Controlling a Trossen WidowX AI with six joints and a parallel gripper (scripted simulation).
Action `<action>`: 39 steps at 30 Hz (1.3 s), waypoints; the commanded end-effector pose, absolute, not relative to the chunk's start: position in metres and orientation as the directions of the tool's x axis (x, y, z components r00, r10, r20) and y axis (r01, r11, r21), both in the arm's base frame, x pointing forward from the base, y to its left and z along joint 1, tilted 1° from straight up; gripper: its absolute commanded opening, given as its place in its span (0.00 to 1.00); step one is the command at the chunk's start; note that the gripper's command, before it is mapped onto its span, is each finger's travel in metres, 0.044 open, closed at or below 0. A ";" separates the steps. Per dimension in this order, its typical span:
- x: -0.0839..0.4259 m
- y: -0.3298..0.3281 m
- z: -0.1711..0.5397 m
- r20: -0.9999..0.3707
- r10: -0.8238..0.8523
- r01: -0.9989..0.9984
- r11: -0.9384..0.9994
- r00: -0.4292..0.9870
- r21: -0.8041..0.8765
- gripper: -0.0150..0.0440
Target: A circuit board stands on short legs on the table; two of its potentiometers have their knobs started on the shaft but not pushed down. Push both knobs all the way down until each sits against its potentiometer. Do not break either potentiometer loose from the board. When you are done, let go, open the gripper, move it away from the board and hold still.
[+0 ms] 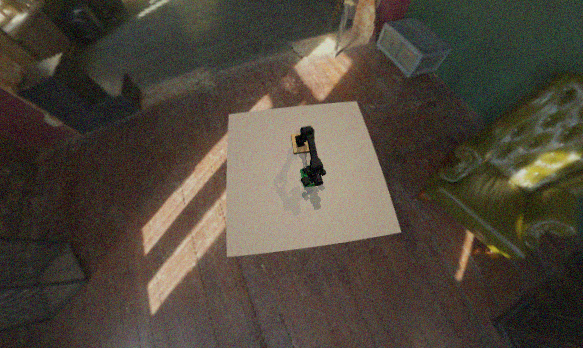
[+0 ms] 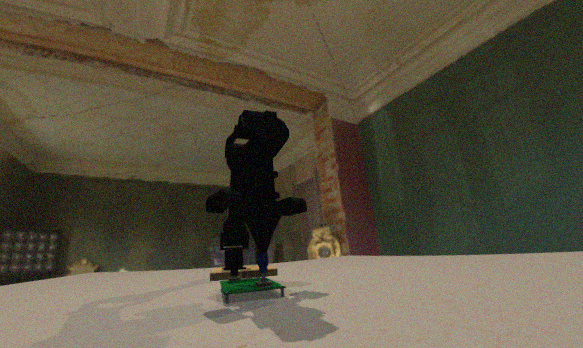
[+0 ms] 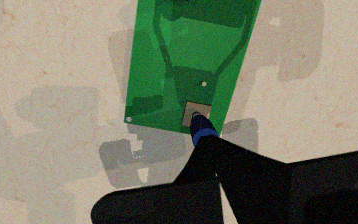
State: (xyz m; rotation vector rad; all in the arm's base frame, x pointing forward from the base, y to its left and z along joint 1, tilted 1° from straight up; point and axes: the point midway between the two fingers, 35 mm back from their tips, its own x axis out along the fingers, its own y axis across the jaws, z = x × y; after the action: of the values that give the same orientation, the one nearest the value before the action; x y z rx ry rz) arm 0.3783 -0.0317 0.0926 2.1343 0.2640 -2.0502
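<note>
The green circuit board (image 1: 303, 175) (image 2: 242, 287) (image 3: 200, 42) stands on short legs. A blue knob (image 2: 263, 262) (image 3: 204, 135) stands upright over the square brown potentiometer (image 3: 188, 114) near one board corner. A short grey stretch seems to show below the knob in the exterior view. My gripper (image 2: 263, 251) (image 3: 206, 141) is shut, with its fingertips right over the top of this knob; nothing shows between them. Whether they touch it I cannot tell. The second potentiometer and its knob are not clearly visible; a dark part is cut off at the top edge of the wrist view.
The arm's base stands on a small wooden plate (image 1: 296, 148) (image 2: 271, 272) beyond the board. The arm reaches over the board from there and hides much of it in the top view. The pale table top (image 1: 262, 215) (image 2: 432, 300) carries the arm's shadows.
</note>
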 end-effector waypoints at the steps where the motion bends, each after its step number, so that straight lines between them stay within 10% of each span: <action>1: 0.379 -0.032 0.085 -1.000 0.007 0.240 -0.971 0.031 0.001 0.25; 39: 0.379 -0.032 0.075 -1.000 0.007 0.240 -0.971 0.031 0.001 0.25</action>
State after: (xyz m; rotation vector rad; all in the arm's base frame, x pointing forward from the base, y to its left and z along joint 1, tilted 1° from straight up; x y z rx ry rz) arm 0.3779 -0.0317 0.0889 2.1400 0.2626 -2.0430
